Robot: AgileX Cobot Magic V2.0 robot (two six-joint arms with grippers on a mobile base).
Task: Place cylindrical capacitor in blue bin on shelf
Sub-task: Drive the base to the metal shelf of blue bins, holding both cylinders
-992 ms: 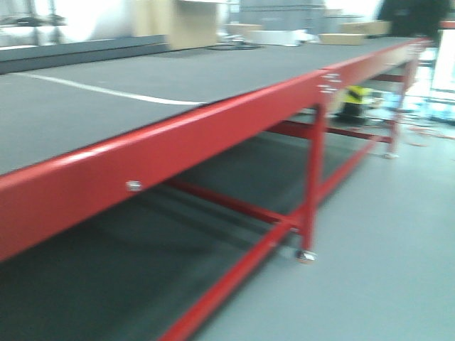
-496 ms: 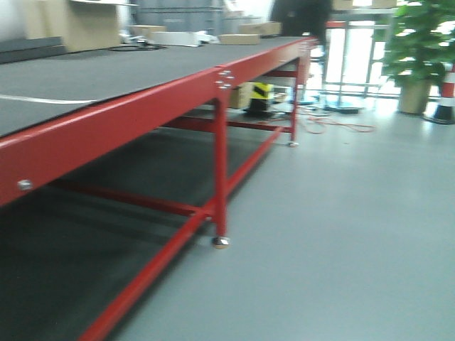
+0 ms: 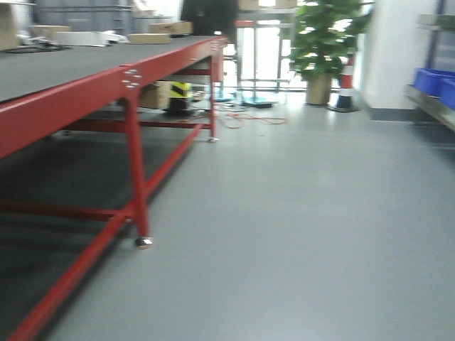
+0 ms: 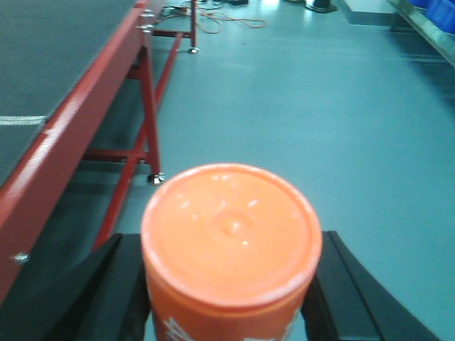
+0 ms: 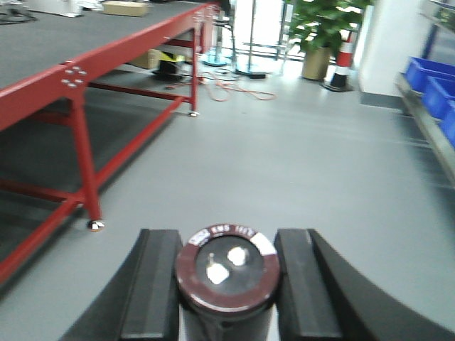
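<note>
My right gripper (image 5: pixel 227 266) is shut on the cylindrical capacitor (image 5: pixel 227 273), a dark maroon cylinder with two silver terminals on its flat top, held upright between the black fingers (image 5: pixel 158 280). My left gripper (image 4: pixel 231 284) is shut on an orange-lidded container (image 4: pixel 231 234) that fills the view between its black fingers (image 4: pixel 106 291). Blue bins (image 3: pixel 435 82) sit on the shelf (image 3: pixel 430 108) at the far right of the front view; they also show in the right wrist view (image 5: pixel 429 77). No gripper shows in the front view.
A long red-framed table (image 3: pixel 78 96) with a dark top runs along the left, its legs (image 3: pixel 136 177) standing on the grey floor (image 3: pixel 298 213). A potted plant (image 3: pixel 321 39), a striped cone (image 3: pixel 347 89) and cables (image 3: pixel 245 117) are at the far end.
The front view has swung to the right: the red table slid to the left, and the plant, the open floor and then the blue bins on the shelf came into sight.
</note>
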